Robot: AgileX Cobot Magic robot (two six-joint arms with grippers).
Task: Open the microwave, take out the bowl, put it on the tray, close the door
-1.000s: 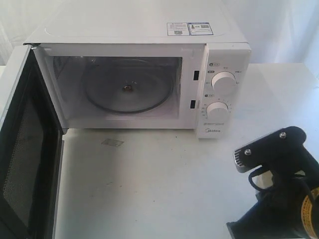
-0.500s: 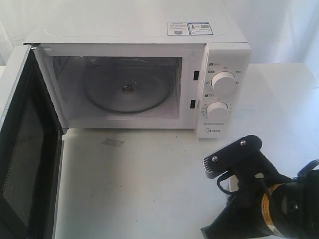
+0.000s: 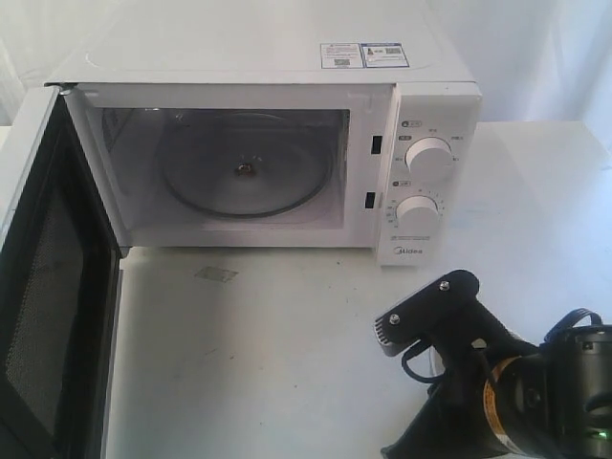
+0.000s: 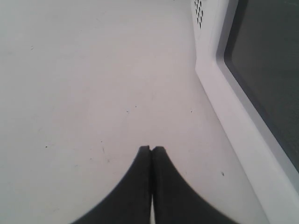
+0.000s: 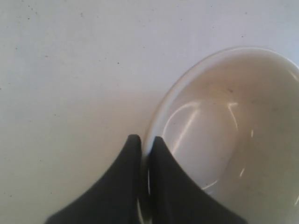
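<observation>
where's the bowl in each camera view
Right wrist view: small glossy cream-white round bowl, its rim pinched in the right tool.
Exterior view: only slivers of it visible, the rest hidden behind the black right arm.
Left wrist view: not in it.
Shared landmark: the white tabletop.

— What's moved?
— Only the right arm (image 3: pixel 497 392), with the bowl it holds. It has slid across the view toward 9 o'clock and dipped a little toward 6.
— Where has it got to?
— Its black bracket (image 3: pixel 427 311) was at 4 o'clock from the lower knob (image 3: pixel 418 210) of the microwave (image 3: pixel 268 57). Now it sits at 6 o'clock, apart from it. More of the arm's body shows, with a cable loop (image 3: pixel 574 320)
</observation>
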